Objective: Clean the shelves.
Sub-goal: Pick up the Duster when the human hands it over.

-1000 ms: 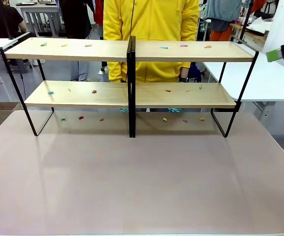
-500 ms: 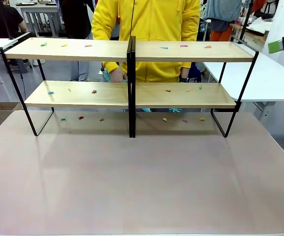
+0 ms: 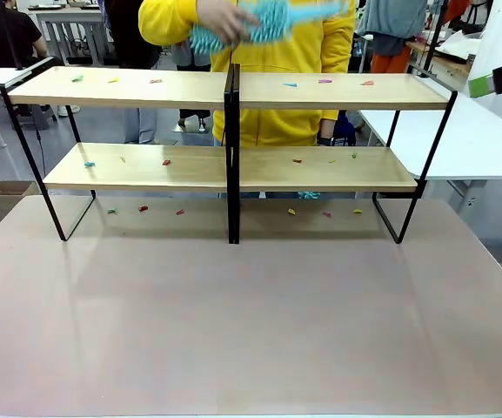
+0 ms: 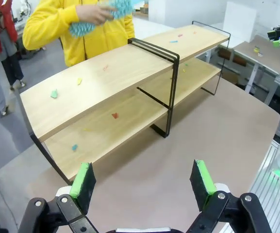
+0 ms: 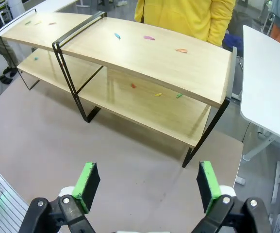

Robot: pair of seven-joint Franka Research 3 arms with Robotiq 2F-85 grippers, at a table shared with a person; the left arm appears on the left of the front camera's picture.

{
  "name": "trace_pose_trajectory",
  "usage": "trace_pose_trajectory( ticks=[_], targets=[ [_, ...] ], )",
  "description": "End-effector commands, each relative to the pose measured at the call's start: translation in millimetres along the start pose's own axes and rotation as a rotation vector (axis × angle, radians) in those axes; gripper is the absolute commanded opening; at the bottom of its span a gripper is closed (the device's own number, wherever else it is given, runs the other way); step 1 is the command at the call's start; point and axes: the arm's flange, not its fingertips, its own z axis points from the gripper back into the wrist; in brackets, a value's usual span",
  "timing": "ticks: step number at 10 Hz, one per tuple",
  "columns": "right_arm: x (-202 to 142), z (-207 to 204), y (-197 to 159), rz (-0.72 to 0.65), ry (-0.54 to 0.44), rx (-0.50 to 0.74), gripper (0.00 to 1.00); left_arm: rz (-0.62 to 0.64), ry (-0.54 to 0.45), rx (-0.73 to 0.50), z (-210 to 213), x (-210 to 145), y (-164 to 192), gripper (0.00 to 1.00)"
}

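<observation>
While a person's hand (image 3: pixel 220 16) is holding a fluffy turquoise duster (image 3: pixel 259 19) above them, the two-tier light wooden shelves (image 3: pixel 231 148) on a thin black metal frame are waiting.
The shelves are standing at the far side of the grey-brown tabletop (image 3: pixel 251 313), with small coloured scraps (image 3: pixel 165 162) lying on both boards and underneath. The black, green-padded left gripper (image 4: pixel 142 177) and matching right gripper (image 5: pixel 147 184) are hovering well back, each gaping wide and grasping nothing.

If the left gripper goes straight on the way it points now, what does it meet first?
Likely the shelves, at the lower board beside the central upright. Depth is unclear: the left gripper, jaws open, might touch the tabletop just before them instead.
</observation>
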Motion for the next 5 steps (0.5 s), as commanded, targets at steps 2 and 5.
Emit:
trace_pose_trajectory(
  ticks=[2,5],
  targets=[
    [-10.7,-10.0,1.9,0.005,-0.013,0.001,1.00,-0.002,-0.002,-0.001,0.3,1.0,-0.5,1.00],
    [-8.9,-10.2,1.9,-0.008,-0.020,-0.004,1.00,-0.002,-0.002,-0.001,0.3,1.0,-0.5,1.00]
  ],
)
